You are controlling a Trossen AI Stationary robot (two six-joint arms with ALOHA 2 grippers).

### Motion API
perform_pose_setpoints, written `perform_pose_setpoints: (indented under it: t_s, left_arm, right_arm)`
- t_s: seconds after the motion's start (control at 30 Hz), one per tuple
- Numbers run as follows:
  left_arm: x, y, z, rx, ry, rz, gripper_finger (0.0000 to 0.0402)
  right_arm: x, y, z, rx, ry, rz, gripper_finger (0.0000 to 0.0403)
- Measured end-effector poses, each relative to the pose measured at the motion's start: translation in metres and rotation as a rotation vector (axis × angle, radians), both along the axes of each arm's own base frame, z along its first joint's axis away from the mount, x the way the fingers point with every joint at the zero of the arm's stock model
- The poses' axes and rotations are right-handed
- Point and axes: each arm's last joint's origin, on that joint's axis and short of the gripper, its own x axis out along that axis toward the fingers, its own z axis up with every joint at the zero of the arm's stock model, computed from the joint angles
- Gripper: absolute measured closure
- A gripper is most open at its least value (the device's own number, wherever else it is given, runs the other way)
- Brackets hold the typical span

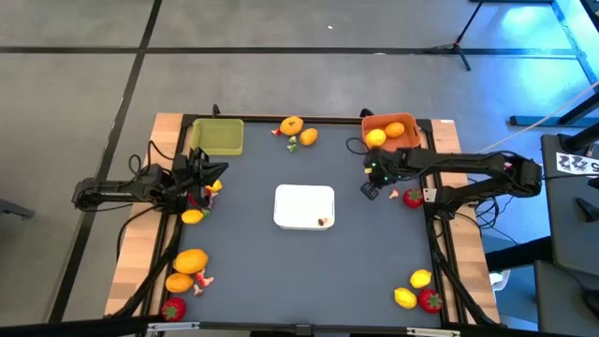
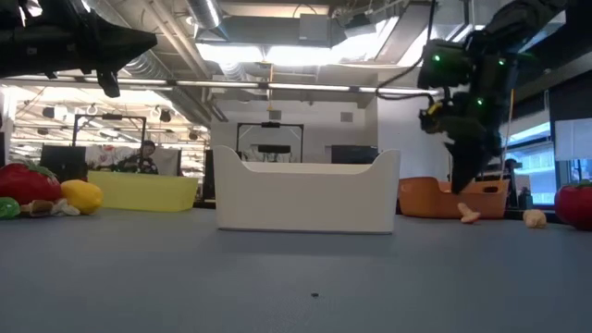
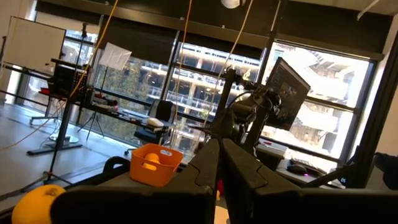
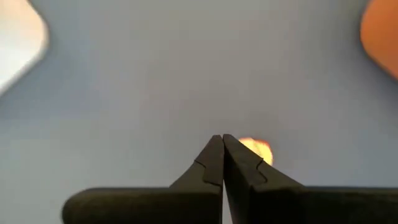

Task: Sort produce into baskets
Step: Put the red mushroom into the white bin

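While both arms hang over the dark table (image 1: 309, 271), most of the produce is not yet in a basket.

The orange basket (image 1: 394, 128) sits at the far right of the table and holds two yellow-orange fruits (image 1: 384, 133). The yellow-green basket (image 1: 217, 137) sits at the far left, and nothing shows inside it. A white basket (image 1: 304, 207) lies in the middle.

The right gripper (image 1: 372, 183) points down at the table, just in front of the orange basket. Its two fingers (image 4: 214, 163) are pressed together with nothing between them. A small orange-yellow scrap (image 4: 257, 148) lies on the table right at the tips. A red tomato (image 1: 413, 197) lies just beside this gripper, on the side toward the right edge of the table. The right arm is much nearer to it than the left arm, so it looks like the next piece for that arm. The fingers would need to spread before they can take it.

The left gripper (image 1: 210, 175) is near the yellow-green basket, lifted up and pointing across the table. Its fingers (image 3: 211, 167) are pressed together too, and empty. A yellow lemon (image 1: 192, 216) lies close by it, toward the near edge.

More fruit waits at the far edge (image 1: 292, 124) and in both near corners (image 1: 191, 261).
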Motion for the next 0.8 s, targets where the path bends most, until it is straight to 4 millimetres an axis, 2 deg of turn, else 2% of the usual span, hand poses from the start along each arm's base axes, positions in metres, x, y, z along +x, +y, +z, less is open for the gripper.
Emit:
perform_pose_setpoints:
  t_s: [0.33,0.47,0.63,0.8]
  left_arm:
    - [0.0,0.0,0.0,-0.002,0.003,-0.001,0.0389]
    - [0.0,0.0,0.0,-0.001,0.003,0.0,0.0389]
    - [0.0,0.0,-0.001,-0.001,0.009,0.0,0.0389]
    - [0.0,0.0,-0.001,0.001,0.01,0.001,0.0389]
  right_arm:
    - [0.03,0.016,0.028,-0.031,-0.223,0.154,0.04]
    - [0.036,0.024,0.033,-0.033,-0.265,0.192,0.0398]
    - [0.023,0.023,0.026,-0.064,-0.106,0.142,0.0373]
    - [0.008,0.022,0.02,-0.135,0.081,0.06,0.0307]
